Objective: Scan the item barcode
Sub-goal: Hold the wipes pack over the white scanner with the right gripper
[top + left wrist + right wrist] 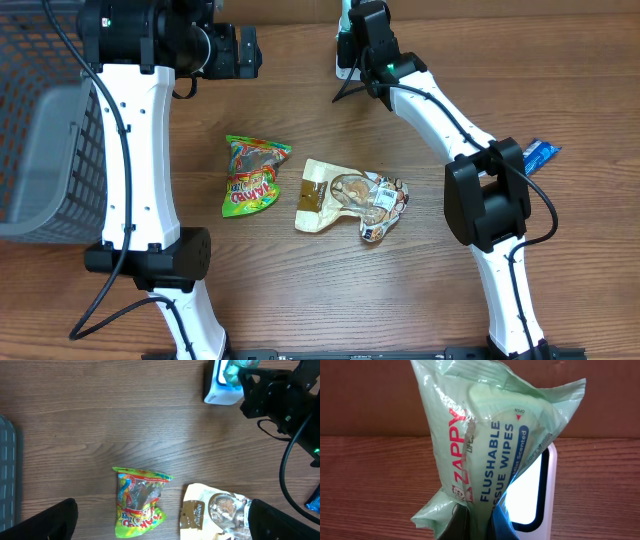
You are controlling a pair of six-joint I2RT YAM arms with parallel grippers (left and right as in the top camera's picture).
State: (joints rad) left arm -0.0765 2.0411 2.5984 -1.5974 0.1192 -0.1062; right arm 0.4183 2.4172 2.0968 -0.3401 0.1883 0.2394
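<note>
My right gripper (477, 522) is shut on the lower end of a pale green pack of flushable wipes (495, 435), which stands upright in the right wrist view. Just behind the pack is the white scanner (542, 510), its window lit. Seen from overhead, the right gripper (360, 35) hangs over the scanner (343, 60) at the far edge of the table. The left wrist view shows the wipes (239, 369) against the scanner (218, 387). My left gripper (162, 530) is open above the wood, with nothing between its dark fingers (47, 522).
A yellow-green candy bag (250, 175) and a beige snack pouch (350, 195) lie in the middle of the table. A grey mesh basket (40, 150) stands at the left. A blue packet (540, 153) lies at the right, beside the right arm.
</note>
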